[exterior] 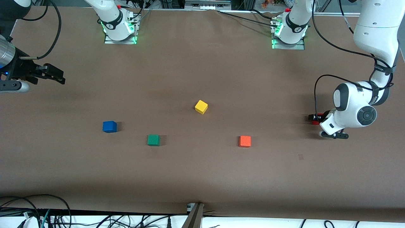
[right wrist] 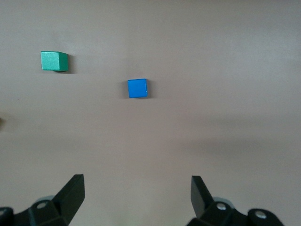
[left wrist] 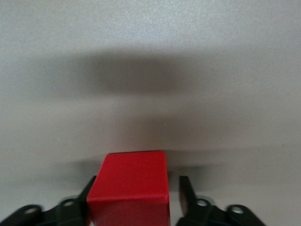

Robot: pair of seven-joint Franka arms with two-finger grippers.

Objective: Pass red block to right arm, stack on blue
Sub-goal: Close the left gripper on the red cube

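Looking at the front view: left gripper (exterior: 314, 119) sits low at the table at the left arm's end, with the red block (exterior: 317, 118) showing between its fingers, mostly hidden by the wrist. Right gripper (exterior: 58, 76) hangs over bare table at the right arm's end, waiting, well apart from the blue cube (exterior: 109, 126). Green cube (exterior: 153, 140), yellow cube (exterior: 201, 106) and orange cube (exterior: 245, 141) lie between the two grippers, all well apart from each.

Left wrist view: red block (left wrist: 129, 188) sits between the fingers (left wrist: 187, 195); a gap shows on one side, so the jaws look spread, not clamped.

Right wrist view: right gripper (right wrist: 136, 197) fingers wide apart, holding nothing; blue cube (right wrist: 137, 88) ahead of it, green cube (right wrist: 54, 60) off to the side.

Risks, as a guess: block looks off-centre in the left jaws, so closing could nudge or twist it, giving a corner grip that slips at the handover. A skewed block would then land crooked on blue and topple.
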